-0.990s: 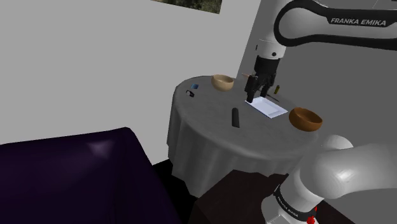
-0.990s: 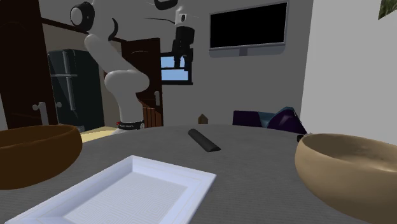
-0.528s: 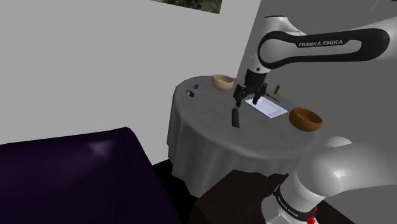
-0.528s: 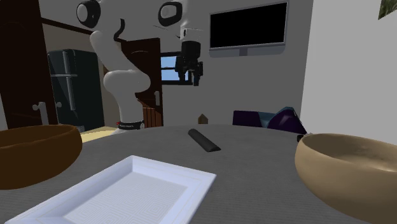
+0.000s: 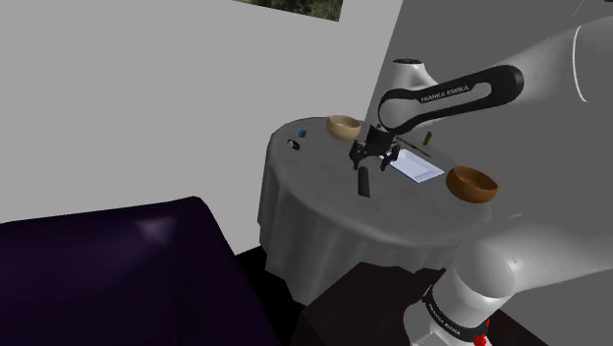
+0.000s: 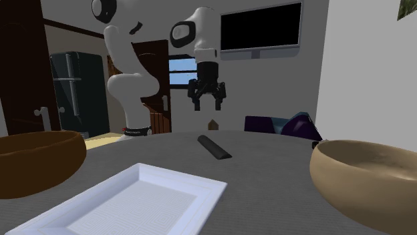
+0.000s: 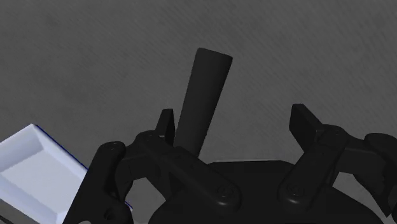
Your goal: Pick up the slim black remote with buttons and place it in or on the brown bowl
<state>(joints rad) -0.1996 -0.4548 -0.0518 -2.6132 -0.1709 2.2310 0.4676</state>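
Black gripper (image 5: 374,162), fingers spread wide, hangs above a slim black remote (image 5: 363,183) lying on a round grey table (image 5: 324,201). Brown bowl (image 5: 472,183) sits apart. Arm (image 5: 447,93) reads "FRANKA EMIKA".

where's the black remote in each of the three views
Shoulder view: remote lies mid-table, to that view's left of the white tray, just below the gripper.
Second exterior view: remote lies mid-picture, beyond the white tray.
Wrist view: remote lies ahead of the open gripper, the white tray off to one side.
Shared landmark: the white tray.
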